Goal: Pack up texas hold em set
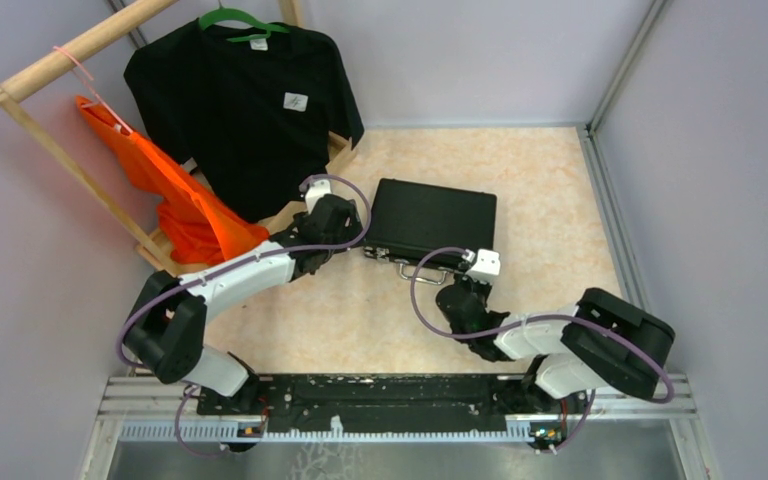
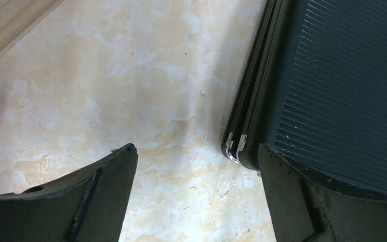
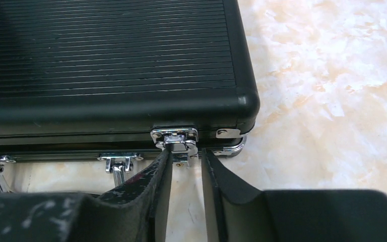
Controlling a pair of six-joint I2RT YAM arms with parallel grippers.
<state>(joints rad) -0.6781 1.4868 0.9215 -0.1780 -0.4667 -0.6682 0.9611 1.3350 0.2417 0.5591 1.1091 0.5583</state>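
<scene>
1. Case [image 1: 438, 215]: black, ribbed, lid closed, silver latch [image 3: 175, 139]; flat on table [image 1: 545, 190], centre.
2. Left gripper [image 2: 196, 159]: wide open, empty, at case's corner.
3. Right gripper [image 3: 185, 152]: narrow gap, tips at latch; hold unclear.

There is one black case [image 1: 430, 218], one black T-shirt [image 1: 245, 110], one orange garment [image 1: 180, 200], one green hanger [image 1: 240, 18] and one wooden rack [image 1: 70, 50].

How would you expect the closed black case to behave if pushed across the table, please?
The case looks rigid, with a hard ribbed shell, so it should probably slide as one piece. Lying flat on the smooth table, it seems unlikely to tip. Lifted by its handle, it would likely swing.
</scene>
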